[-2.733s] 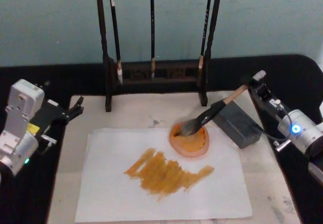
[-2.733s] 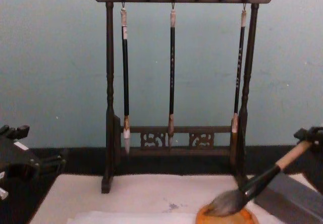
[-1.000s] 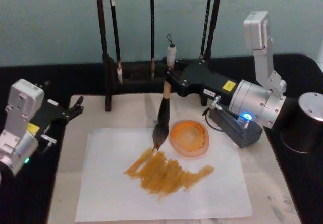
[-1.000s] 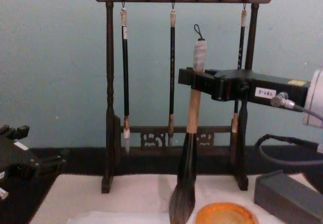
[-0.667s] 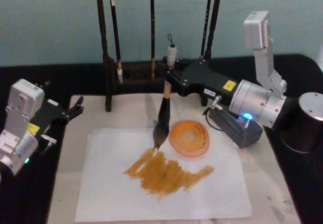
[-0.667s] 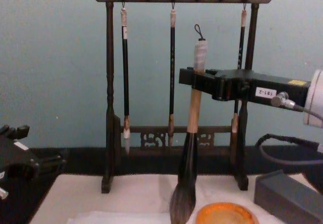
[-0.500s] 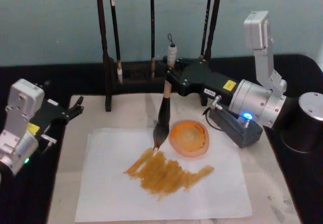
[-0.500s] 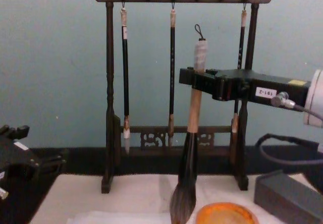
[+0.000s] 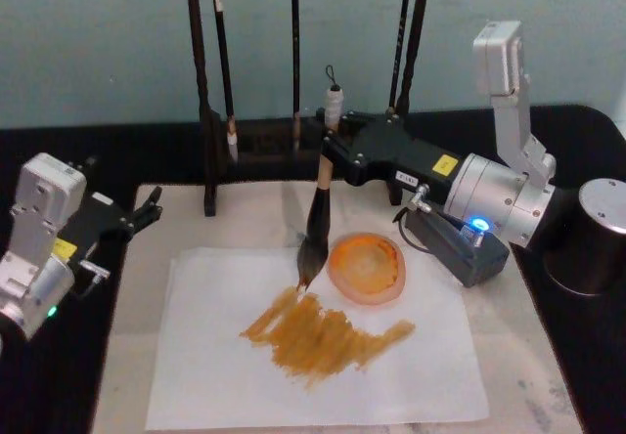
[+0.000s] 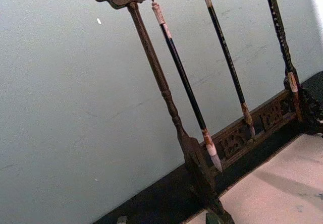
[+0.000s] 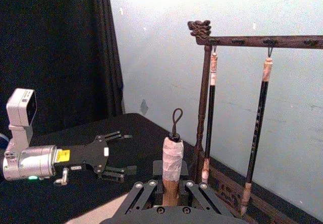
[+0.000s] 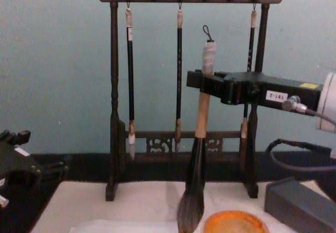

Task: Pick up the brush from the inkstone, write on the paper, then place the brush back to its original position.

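The brush (image 9: 317,214) has a tan handle, a black ferrule and grey-brown bristles. The white paper (image 9: 215,375) carries an ochre smear (image 9: 323,334). At the smear's 1 o'clock sits an orange dish (image 9: 367,266). The rack (image 9: 206,111) is dark brown and the wall (image 9: 98,43) is teal.

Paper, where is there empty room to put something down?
Bare paper lies left of and below the orange strokes, up to its near edge. Crowded by the orange dish, where the right end effector holds the brush upright.

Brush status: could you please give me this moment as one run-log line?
step: writing | right gripper: shut on brush, upright, tip at orange strokes on paper | left gripper: open, parked left
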